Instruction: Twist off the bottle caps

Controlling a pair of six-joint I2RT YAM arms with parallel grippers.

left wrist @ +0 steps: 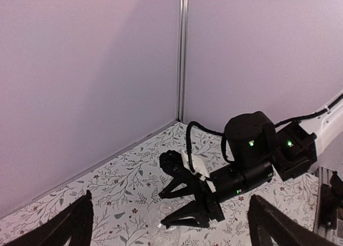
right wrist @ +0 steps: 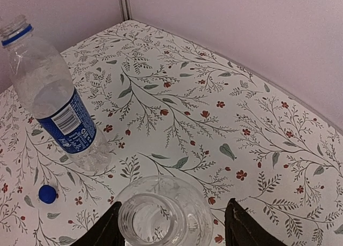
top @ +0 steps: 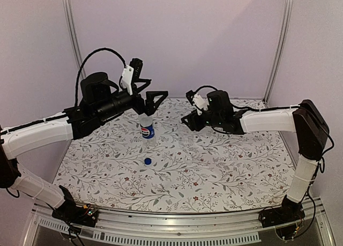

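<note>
The Pepsi bottle [top: 146, 126] stands upright with an open neck; it also shows in the right wrist view [right wrist: 56, 104]. Its blue cap [top: 147, 161] lies on the mat in front of it and shows in the right wrist view too [right wrist: 47, 194]. My left gripper [top: 152, 102] is open and empty, just above and behind that bottle. The short plain bottle [right wrist: 163, 219] stands with an open mouth between the fingers of my right gripper [right wrist: 172, 206], which is open and above it. The white cap is not in view.
The flowered mat [top: 214, 165] covers the table. Lilac walls with metal corner posts [top: 69, 26] close in the back and sides. In the left wrist view the right gripper [left wrist: 185, 203] hovers over the plain bottle [left wrist: 161, 222].
</note>
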